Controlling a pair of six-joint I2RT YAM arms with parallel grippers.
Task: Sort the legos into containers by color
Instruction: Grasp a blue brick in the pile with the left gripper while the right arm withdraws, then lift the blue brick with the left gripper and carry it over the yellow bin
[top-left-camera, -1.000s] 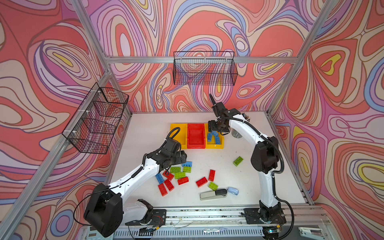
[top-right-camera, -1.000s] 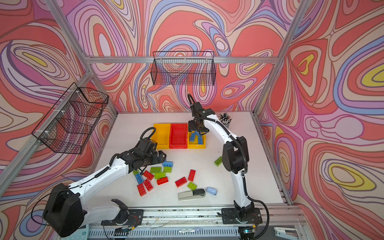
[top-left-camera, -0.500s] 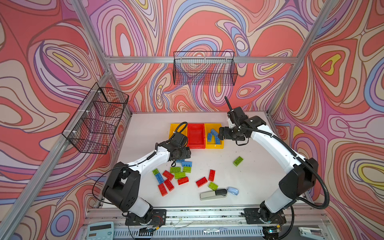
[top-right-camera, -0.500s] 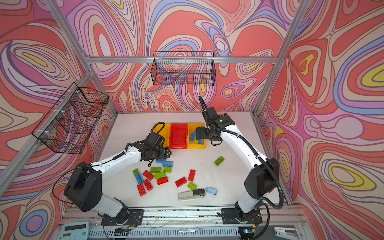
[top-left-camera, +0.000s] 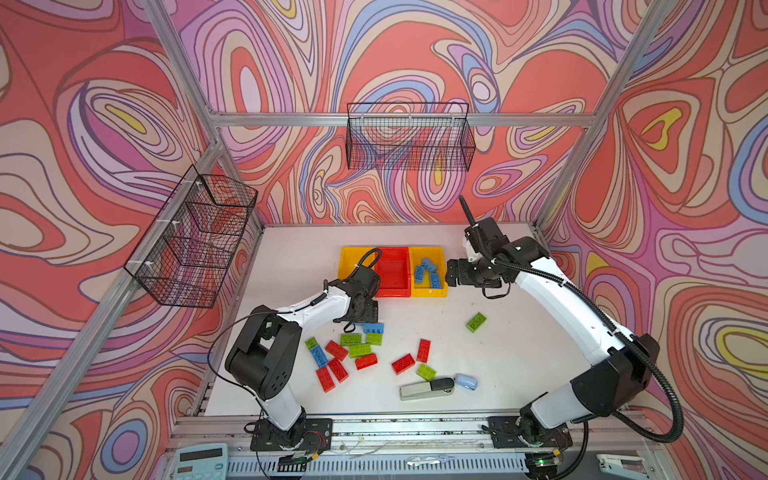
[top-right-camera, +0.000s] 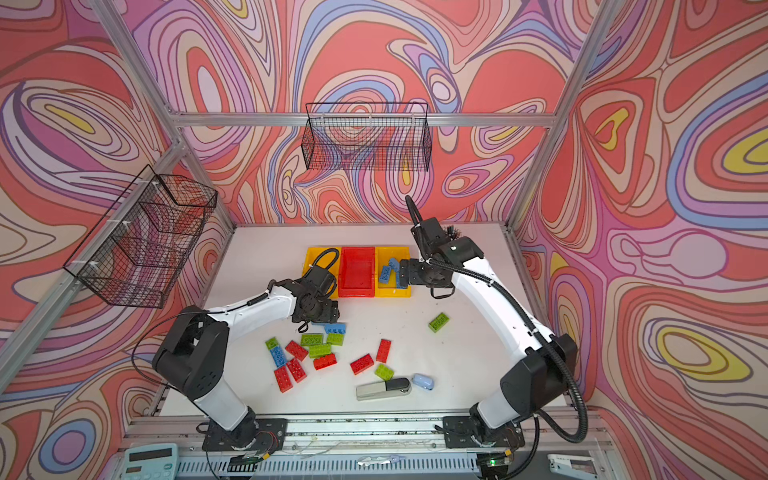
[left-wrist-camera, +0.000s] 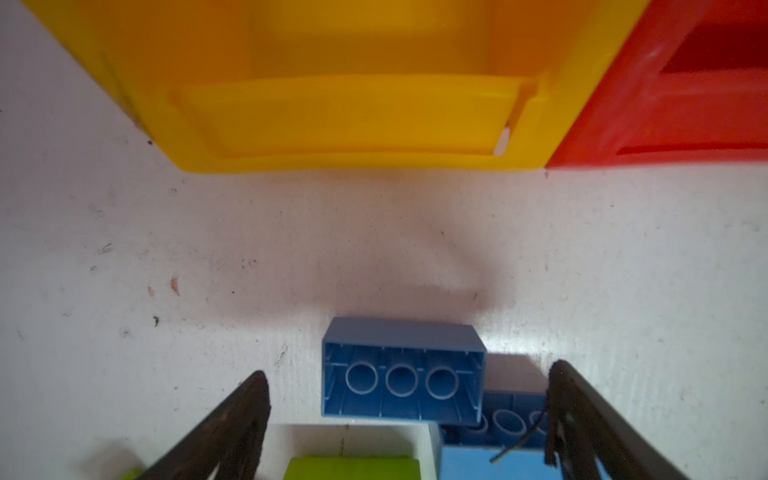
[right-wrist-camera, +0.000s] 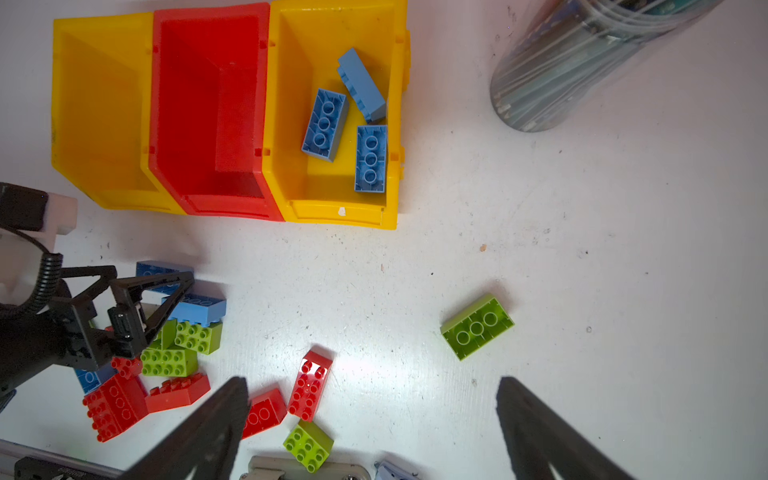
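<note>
Two blue legos (left-wrist-camera: 403, 390) crowded your left pincer (left-wrist-camera: 409, 370), and there lay the risk: its jaws stood released and empty, straddling a tipped blue brick (left-wrist-camera: 399, 338) without touching it, while a second blue brick (left-wrist-camera: 505, 419) sat just beside one finger (left-wrist-camera: 582, 415) and a green brick (left-wrist-camera: 353, 467) close under the wrist. Had you closed there, I judged you could have caught both blues at once or shoved the green one, and a brick lying on its side might have twisted free. Straight ahead of that pincer stood the empty yellow container (left-wrist-camera: 357, 124), the red container (left-wrist-camera: 665, 104) next to it; the sorted blues (right-wrist-camera: 326, 124) lay in the far yellow container (right-wrist-camera: 332, 216), so the nearest drop would have split one colour across two bins. Your right pincer (right-wrist-camera: 374, 386) hung released, holding nothing, a lone green brick (right-wrist-camera: 477, 326) on the table (right-wrist-camera: 540, 249) ahead of it. The left fingers' roots were cut off, the nearest bricks were blurred, and in both top views the wrist hid the left pincer's tips.
</note>
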